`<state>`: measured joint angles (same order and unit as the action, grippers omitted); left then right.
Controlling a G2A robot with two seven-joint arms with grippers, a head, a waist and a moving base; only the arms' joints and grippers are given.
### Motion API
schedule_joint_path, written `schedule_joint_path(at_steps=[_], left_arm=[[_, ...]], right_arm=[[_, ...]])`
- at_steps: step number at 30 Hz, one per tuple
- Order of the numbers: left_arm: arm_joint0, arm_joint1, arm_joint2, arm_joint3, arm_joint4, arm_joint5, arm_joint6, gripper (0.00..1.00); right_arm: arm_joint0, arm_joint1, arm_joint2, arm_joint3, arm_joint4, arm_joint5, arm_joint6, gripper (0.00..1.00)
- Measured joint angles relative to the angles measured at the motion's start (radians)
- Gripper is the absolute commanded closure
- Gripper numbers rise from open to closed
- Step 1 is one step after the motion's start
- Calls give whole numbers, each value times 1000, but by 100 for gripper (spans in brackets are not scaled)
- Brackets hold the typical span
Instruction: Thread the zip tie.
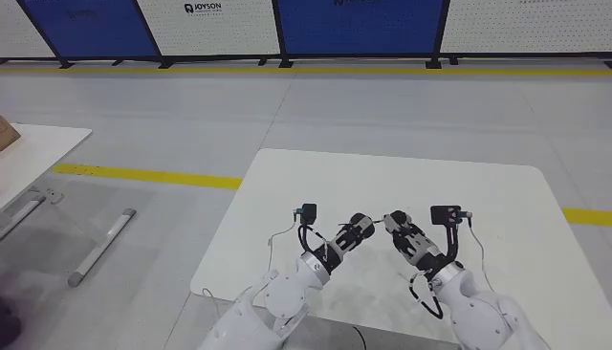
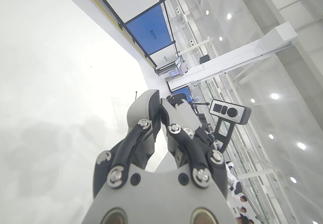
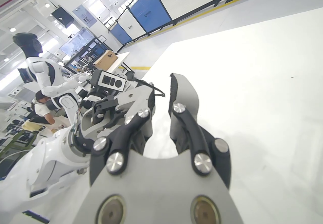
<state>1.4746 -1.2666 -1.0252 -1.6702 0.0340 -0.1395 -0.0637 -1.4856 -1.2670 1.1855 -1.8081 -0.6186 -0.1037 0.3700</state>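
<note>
Closest in, both arms sit over the near half of the white table (image 1: 478,187), tips almost meeting in the middle. The left gripper (image 2: 160,109) has its two fingers pressed tight together. A thin black zip tie (image 2: 136,95) pokes out past them, so it looks like it's pinching the tie, though the actual contact spot is hidden between the pads. From the top camera that same left gripper (image 1: 361,224) is angled toward the other one.

The right gripper (image 3: 162,94) is spread, with a clear gap between its fingers and nothing in it. From its wrist camera the zip tie (image 3: 151,87) shows as a skinny black strand up in the air, off the table. It runs from the left gripper's side over to just beside the tip of the right one's finger. I can't tell if it's touching that finger or only passing close. In the top view the right gripper (image 1: 394,222) is just beside the left.

Farther out there's a grey floor with a yellow line (image 1: 143,174), and a metal bar (image 1: 100,248) lying on it. A second table (image 1: 38,149) is off to the left, and blue and white panels (image 1: 363,6) stand along the back.
</note>
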Motion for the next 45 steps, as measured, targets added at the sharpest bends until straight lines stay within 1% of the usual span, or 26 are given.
schedule_joint_path(at_steps=[5,12,16,19,20,21,25,35,36,38,41,42,44,45], left_arm=[[1,-1,1,-1,-3,-3,5,100],[4,0,0,-15,-1,-5,3,100],[5,0,-2,-17,0,-3,2,100],[4,0,-3,-17,2,6,2,100],[3,0,-3,-17,6,10,4,89],[2,0,-3,-17,10,12,6,87],[-3,-1,-1,-9,27,14,22,87],[-6,-2,-3,0,23,14,27,87],[-6,-2,-3,-1,24,15,26,85],[-5,-2,-4,-2,26,17,24,78],[-4,-2,-6,-4,26,17,23,74],[-3,-2,-7,-4,26,17,23,76],[-3,-2,-8,-5,26,18,24,84],[-3,-2,-8,-5,26,19,24,95]], right_arm=[[1,1,-1,-1,-7,1,6,100],[13,2,-10,0,-14,2,25,100],[17,3,-12,-1,-16,7,28,100],[17,4,-11,-4,-18,10,28,100],[17,4,-11,-5,-19,10,27,100],[17,4,-10,-6,-19,11,27,100],[19,5,-10,-4,-18,20,30,100],[25,4,-10,3,-18,39,13,100],[25,4,-10,3,-16,40,11,100],[26,4,-11,3,-13,43,6,100],[27,3,-11,4,-12,47,1,100],[27,3,-11,4,-12,48,1,100],[28,3,-11,5,-13,50,1,100],[28,3,-11,5,-13,51,1,100]])
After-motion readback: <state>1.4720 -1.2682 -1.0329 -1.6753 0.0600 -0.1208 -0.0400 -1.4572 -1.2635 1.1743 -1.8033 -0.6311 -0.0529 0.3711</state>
